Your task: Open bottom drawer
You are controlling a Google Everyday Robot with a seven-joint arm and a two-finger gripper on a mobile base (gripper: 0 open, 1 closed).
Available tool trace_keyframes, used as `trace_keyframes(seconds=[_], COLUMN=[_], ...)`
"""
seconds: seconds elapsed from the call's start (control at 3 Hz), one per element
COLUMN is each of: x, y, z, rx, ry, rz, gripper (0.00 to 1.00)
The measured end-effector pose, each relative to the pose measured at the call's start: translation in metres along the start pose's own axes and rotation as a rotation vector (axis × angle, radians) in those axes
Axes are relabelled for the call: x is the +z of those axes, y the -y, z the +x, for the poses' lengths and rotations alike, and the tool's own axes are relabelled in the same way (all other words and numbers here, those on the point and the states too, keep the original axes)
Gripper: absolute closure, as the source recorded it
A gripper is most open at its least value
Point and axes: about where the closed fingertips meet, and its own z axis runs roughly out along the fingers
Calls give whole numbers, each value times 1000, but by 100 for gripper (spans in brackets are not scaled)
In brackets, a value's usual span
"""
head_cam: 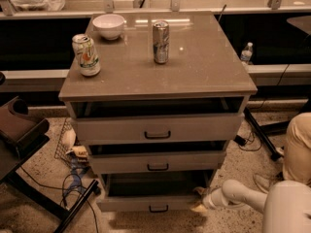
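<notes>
Camera view, from above and in front of a grey-beige cabinet with three drawers, all standing partly out. Lowest in the stack, near the floor: the bottom drawer [146, 204], front panel forward of the frame, dark interior showing behind it, small dark bar handle [159, 209] at centre. Just off its right-hand end, low over the speckled floor: the tool [199, 200], at the tip of a white arm [243, 195] reaching in from the lower right corner. Touching the drawer's end or merely beside it, impossible to tell, but half open and closing. Above, the middle drawer [121, 163] and the top drawer [112, 129], each with its own dark handle. On the tabletop [209, 69]: a white bowl [109, 25] at the back left, a green-and-white can [86, 55] near the left edge, a silver can [161, 41] upright near the middle, all apart from one another. Behind the cabinet's right corner, a small water bottle [247, 53] on a ledge. At left, a dark chair [19, 130] and a tangle of cables [73, 183] on the floor. At the right edge, a tan trouser leg [297, 149].
</notes>
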Motion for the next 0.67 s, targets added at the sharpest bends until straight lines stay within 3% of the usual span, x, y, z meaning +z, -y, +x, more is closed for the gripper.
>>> trace_keyframes(seconds=[0.67], x=[-4], y=[0], z=[-3], rx=[0], ry=[0], rz=[0], gripper=[93])
